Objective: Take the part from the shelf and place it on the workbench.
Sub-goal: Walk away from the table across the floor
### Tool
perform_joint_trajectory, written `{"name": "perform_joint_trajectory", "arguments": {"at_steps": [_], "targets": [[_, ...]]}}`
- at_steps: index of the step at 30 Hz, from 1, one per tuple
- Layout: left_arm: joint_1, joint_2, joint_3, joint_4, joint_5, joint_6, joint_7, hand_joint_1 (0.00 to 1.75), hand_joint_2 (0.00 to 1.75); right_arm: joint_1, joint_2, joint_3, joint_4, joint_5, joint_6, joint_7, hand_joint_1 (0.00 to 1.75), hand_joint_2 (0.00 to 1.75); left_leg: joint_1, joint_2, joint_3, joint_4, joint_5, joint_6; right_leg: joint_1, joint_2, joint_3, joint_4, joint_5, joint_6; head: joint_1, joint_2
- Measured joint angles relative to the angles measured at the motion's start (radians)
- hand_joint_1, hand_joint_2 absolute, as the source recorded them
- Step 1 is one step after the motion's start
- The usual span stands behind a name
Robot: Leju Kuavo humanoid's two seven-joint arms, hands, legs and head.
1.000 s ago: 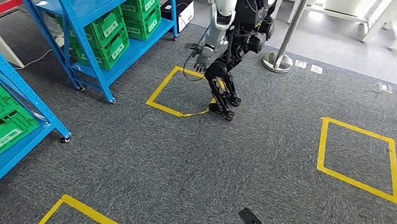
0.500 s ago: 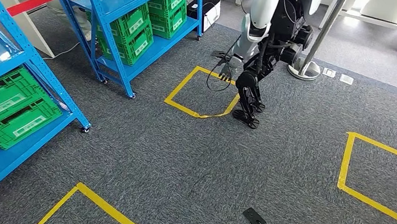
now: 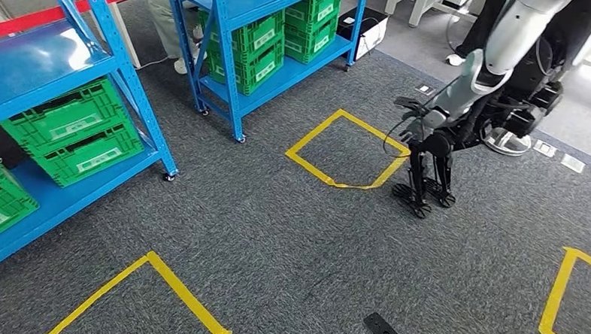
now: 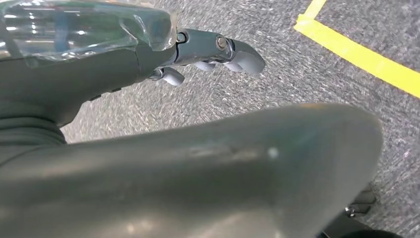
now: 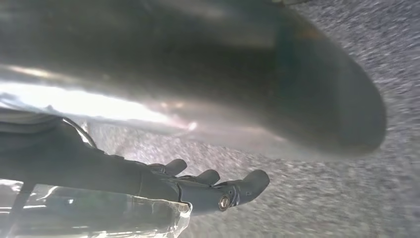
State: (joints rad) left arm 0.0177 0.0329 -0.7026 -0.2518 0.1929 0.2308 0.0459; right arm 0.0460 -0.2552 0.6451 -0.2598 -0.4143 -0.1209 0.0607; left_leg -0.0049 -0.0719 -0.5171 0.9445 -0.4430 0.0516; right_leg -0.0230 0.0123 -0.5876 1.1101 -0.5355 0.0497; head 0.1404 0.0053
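blue shelf [image 3: 239, 14] stands ahead to my left, nearer my left hand [image 4: 208, 54]. both hands hang released, right hand [image 5: 208, 183] holding nothing. part not identifiable yet.

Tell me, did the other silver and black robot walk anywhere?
Yes. The silver and black robot steps away from the yellow tape square; the camera turned too.

The robot's grey left hand [image 4: 198, 54] hangs above the speckled grey carpet [image 4: 257, 84], its fingers [image 4: 237, 52] apart with nothing between them. A strip of yellow floor tape [image 4: 356, 52] runs across the carpet beyond the fingertips.
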Motion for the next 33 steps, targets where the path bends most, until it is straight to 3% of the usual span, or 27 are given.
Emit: {"name": "perform_joint_trajectory", "arguments": {"at_steps": [1,2,4,6,8,10,12,13,14,16,17,19,21,23,25,26,27,28,29,31,33], "targets": [[0.000,0.000,0.000,0.000,0.000,0.000,0.000,0.00,0.00,0.000,-0.001,0.000,0.000,0.000,-0.001,0.000,0.00,0.00,-0.002,-0.012,0.001,0.002,-0.003,-0.004,0.002,0.017,0.030,-0.073,0.032,0.002,0.000,0.000],[-0.001,-0.001,-0.001,0.000,0.001,0.000,0.000,0.00,0.00,0.000,-0.001,0.000,0.000,0.000,-0.002,0.000,0.00,0.00,-0.003,-0.022,0.001,0.004,-0.006,-0.008,0.004,0.032,0.051,-0.124,0.054,-0.004,0.000,0.000],[0.001,-0.001,-0.001,0.000,0.001,0.000,0.000,0.00,0.00,0.000,-0.001,0.001,0.000,-0.001,-0.003,0.000,0.00,0.00,-0.006,-0.040,0.000,0.006,-0.012,-0.017,0.009,0.041,0.065,-0.152,0.067,-0.026,0.000,0.000],[0.005,0.001,-0.002,0.000,0.003,0.000,0.000,0.00,0.00,-0.002,0.002,0.002,-0.001,0.000,-0.004,-0.001,0.00,0.00,-0.005,-0.043,-0.004,0.012,-0.017,-0.026,0.004,0.024,0.071,-0.156,0.071,-0.043,0.000,0.000],[0.006,0.004,-0.003,0.000,0.006,0.000,0.000,0.00,0.00,-0.001,0.005,0.004,-0.003,0.000,-0.005,-0.001,0.00,0.00,-0.003,0.000,-0.034,0.072,-0.055,-0.037,-0.001,0.006,0.078,-0.160,0.073,-0.055,-0.001,0.000],[0.004,0.004,-0.004,0.000,0.008,0.000,0.000,0.00,0.00,0.004,0.006,0.008,-0.003,0.001,-0.006,-0.002,0.00,0.00,0.002,0.050,-0.103,0.206,-0.122,-0.050,0.001,-0.014,0.080,-0.160,0.069,-0.061,-0.002,0.000],[0.004,0.004,-0.005,0.000,0.010,-0.001,0.000,0.00,0.00,0.006,0.007,0.011,-0.003,0.001,-0.006,-0.002,0.00,0.00,0.009,0.063,-0.163,0.308,-0.152,-0.057,0.002,-0.035,0.082,-0.160,0.064,-0.063,-0.002,0.000],[0.005,0.004,-0.005,0.000,0.011,-0.001,0.000,0.00,0.00,0.006,0.007,0.012,-0.003,0.002,-0.006,-0.002,0.00,0.00,0.011,0.066,-0.166,0.305,-0.137,-0.058,0.002,-0.045,0.084,-0.160,0.062,-0.062,-0.002,0.000],[0.005,0.004,-0.005,0.000,0.012,-0.001,0.000,0.00,0.00,0.006,0.008,0.012,-0.003,0.002,-0.006,-0.002,0.00,0.00,0.012,0.072,-0.147,0.260,-0.106,-0.057,0.002,-0.055,0.087,-0.160,0.059,-0.061,-0.002,0.000],[0.004,0.005,-0.005,0.000,0.012,-0.001,0.000,0.00,0.00,0.005,0.010,0.013,-0.003,0.002,-0.006,-0.002,0.00,0.00,0.010,0.104,-0.074,0.114,-0.038,-0.051,0.004,-0.072,0.096,-0.160,0.052,-0.054,-0.002,0.000],[0.002,0.005,-0.005,0.000,0.012,-0.001,0.000,0.00,0.00,0.005,0.010,0.014,-0.003,0.002,-0.006,-0.002,0.00,0.00,0.008,0.119,-0.046,0.059,-0.019,-0.046,0.007,-0.080,0.100,-0.160,0.047,-0.050,-0.001,0.000],[0.000,0.005,-0.006,0.000,0.012,-0.001,0.000,0.00,0.00,0.004,0.010,0.014,-0.004,0.002,-0.006,-0.002,0.00,0.00,0.002,0.129,-0.031,0.021,-0.013,-0.035,0.011,-0.097,0.108,-0.161,0.039,-0.038,-0.001,0.000],[0.002,0.005,-0.006,0.000,0.014,-0.001,-0.001,0.00,0.00,0.001,0.010,0.015,-0.004,0.002,-0.006,-0.002,0.00,0.00,0.002,0.107,-0.028,0.016,-0.008,-0.022,0.009,-0.105,0.114,-0.162,0.034,-0.027,-0.001,0.000],[0.003,0.005,-0.006,0.000,0.017,0.000,-0.001,0.00,0.00,-0.001,0.010,0.016,-0.005,0.002,-0.006,-0.002,0.00,0.00,0.006,0.088,-0.019,0.007,0.000,-0.009,0.005,-0.072,0.096,-0.115,0.009,-0.025,-0.001,0.000],[0.000,0.004,-0.006,0.000,0.019,0.000,-0.001,0.00,0.00,0.000,0.008,0.018,-0.005,0.001,-0.006,-0.002,0.00,0.00,0.008,0.068,-0.016,0.005,0.003,-0.002,0.004,-0.031,0.028,0.020,-0.047,-0.034,-0.001,0.000],[-0.001,0.003,-0.006,0.000,0.020,0.000,-0.001,0.00,0.00,0.001,0.008,0.019,-0.005,0.001,-0.006,-0.002,0.00,0.00,0.007,0.056,-0.016,0.006,0.004,0.000,0.004,-0.023,-0.013,0.095,-0.072,-0.036,0.000,0.000],[0.000,0.002,-0.006,0.000,0.021,0.000,-0.001,0.00,0.00,0.002,0.008,0.019,-0.005,0.001,-0.005,-0.002,0.00,0.00,0.007,0.043,-0.016,0.006,0.003,0.000,0.005,-0.020,-0.044,0.145,-0.082,-0.034,-0.001,0.000],[0.002,0.001,-0.006,0.000,0.023,0.000,-0.001,0.00,0.00,0.003,0.008,0.020,-0.005,0.001,-0.005,-0.002,0.00,0.00,0.006,0.030,-0.014,0.006,0.002,0.000,0.005,-0.018,-0.057,0.153,-0.075,-0.028,0.000,0.000],[0.003,0.001,-0.006,0.000,0.025,0.000,-0.001,0.00,0.00,0.003,0.007,0.021,-0.005,0.001,-0.005,-0.002,0.00,0.00,0.006,0.017,-0.012,0.006,0.001,-0.001,0.004,-0.016,-0.048,0.117,-0.050,-0.018,0.000,0.000],[0.004,0.000,-0.006,-0.001,0.029,0.000,0.000,0.00,0.00,0.003,0.003,0.023,-0.005,0.001,-0.002,-0.002,0.00,0.00,0.006,-0.008,-0.007,0.007,-0.002,-0.005,0.005,0.012,0.008,-0.034,0.020,-0.004,0.000,0.000],[0.004,-0.001,-0.007,-0.003,0.031,0.001,0.001,0.00,0.00,0.003,-0.002,0.026,-0.005,-0.002,0.001,-0.002,0.00,0.00,0.002,-0.031,-0.007,0.009,-0.007,-0.013,0.008,0.048,0.048,-0.136,0.065,-0.016,-0.001,0.000]]}}
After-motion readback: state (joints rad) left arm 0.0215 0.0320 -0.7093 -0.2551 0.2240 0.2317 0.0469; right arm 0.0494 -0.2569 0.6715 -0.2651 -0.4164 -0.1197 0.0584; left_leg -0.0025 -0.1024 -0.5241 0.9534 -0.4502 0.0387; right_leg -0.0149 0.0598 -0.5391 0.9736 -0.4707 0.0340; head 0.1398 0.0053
